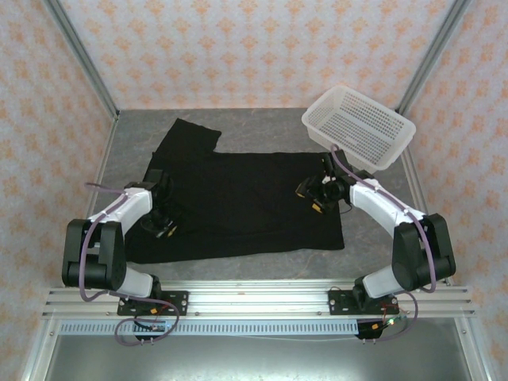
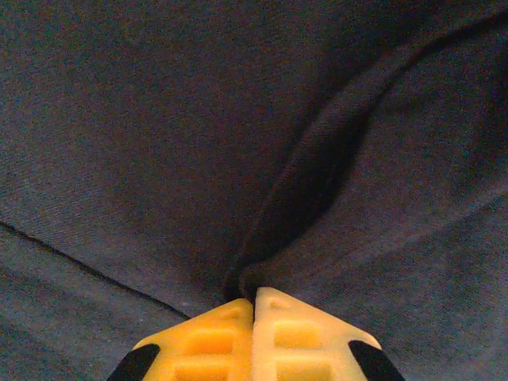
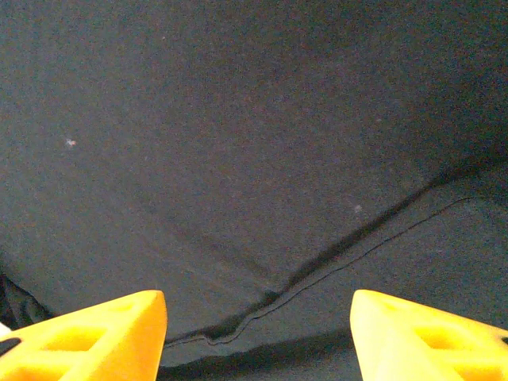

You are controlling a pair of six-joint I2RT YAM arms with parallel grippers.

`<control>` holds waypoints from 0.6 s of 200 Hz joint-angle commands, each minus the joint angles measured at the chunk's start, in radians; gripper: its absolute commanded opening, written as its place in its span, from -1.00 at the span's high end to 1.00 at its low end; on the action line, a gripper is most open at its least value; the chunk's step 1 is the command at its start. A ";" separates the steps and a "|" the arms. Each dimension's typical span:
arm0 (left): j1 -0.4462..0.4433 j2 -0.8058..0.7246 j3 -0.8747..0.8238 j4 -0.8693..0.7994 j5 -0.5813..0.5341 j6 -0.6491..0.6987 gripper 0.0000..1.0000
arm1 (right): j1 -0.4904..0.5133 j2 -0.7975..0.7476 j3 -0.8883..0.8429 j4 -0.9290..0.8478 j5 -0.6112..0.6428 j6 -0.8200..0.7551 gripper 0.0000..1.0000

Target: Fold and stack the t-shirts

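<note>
Top external, blk t-shirt (image 1: 238, 202), plain, spread flat

Left arm (image 1: 103, 246) and right arm (image 1: 413, 238) are built alike: white shell links between bulky black joint housings, each on a black base plate (image 1: 155, 302) bolted at six o'clock. A mauve cable (image 1: 101, 188) runs along each arm. The left gripper (image 2: 254, 305) and right gripper (image 3: 258, 317) carry moulded orange-yellow fingers (image 3: 95, 333) with recessed square pockets and black patches at their outer edges
</note>
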 commanded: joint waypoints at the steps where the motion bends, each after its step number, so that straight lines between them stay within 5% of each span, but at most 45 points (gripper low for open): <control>1: -0.033 -0.015 0.066 -0.052 -0.059 0.010 0.96 | 0.005 -0.001 0.011 -0.003 0.008 0.006 -0.24; 120: -0.277 0.275 0.442 -0.189 -0.240 0.128 1.00 | 0.004 0.000 0.027 -0.018 0.009 0.018 -0.21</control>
